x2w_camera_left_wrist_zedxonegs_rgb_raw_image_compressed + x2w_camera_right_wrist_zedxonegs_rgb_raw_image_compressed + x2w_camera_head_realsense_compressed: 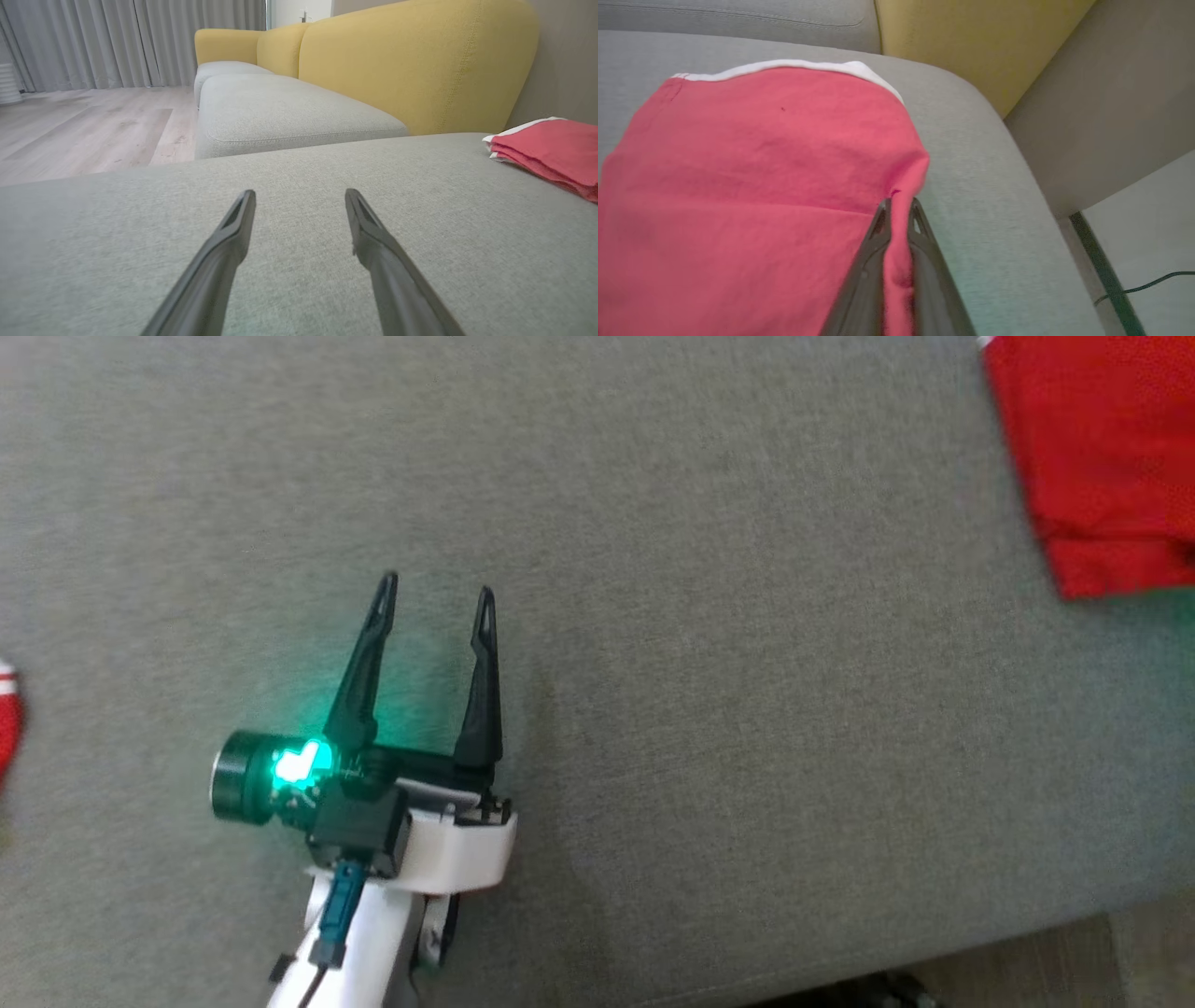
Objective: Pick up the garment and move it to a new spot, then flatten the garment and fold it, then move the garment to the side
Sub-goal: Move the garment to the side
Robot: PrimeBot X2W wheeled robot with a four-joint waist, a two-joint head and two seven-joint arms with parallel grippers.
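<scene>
Between the fingers of the right claw (pixel 900 204), an edge of the red garment (pixel 752 163), apparently a corner, is being clamped. The left claw (pixel 436 586) is holding its fingers apart, the garment lying well to its right.

Grey cushion (pixel 747 709) to the left of the garment (pixel 1102 457): open passage is afforded. Beyond the garment, the way is barred by the yellow backrest (pixel 411 65).

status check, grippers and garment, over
Left gripper open over grey cushion. Right gripper shut on edge of red garment. Garment folded, near cushion corner. No obstruction seen.
</scene>
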